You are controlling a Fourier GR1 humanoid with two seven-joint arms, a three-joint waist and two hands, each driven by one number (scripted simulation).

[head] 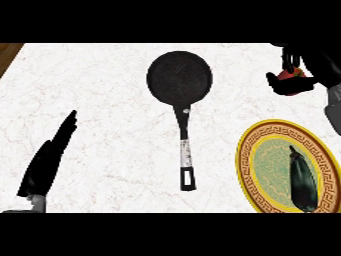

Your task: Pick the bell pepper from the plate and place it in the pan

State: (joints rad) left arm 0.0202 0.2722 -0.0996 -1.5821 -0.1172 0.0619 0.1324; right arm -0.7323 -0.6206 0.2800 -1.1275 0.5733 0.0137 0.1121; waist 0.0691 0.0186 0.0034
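Right robot hand (pixel 306 70) curled round the red bell pepper (pixel 287 75), held above the bench (pixel 92 100), right of the pan (pixel 179 75). Left robot hand (pixel 51 157) open, fingers straight, lower left. Eggplant (pixel 302 175) on plate (pixel 248 150).

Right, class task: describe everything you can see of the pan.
The pan is black and looks metallic, with a round shallow bowl, nothing in it. Its long handle runs straight toward the near edge, silvery along the middle with a black grip with a slot at its end. It lies flat on the white marbled counter, apart from both hands and the plate.
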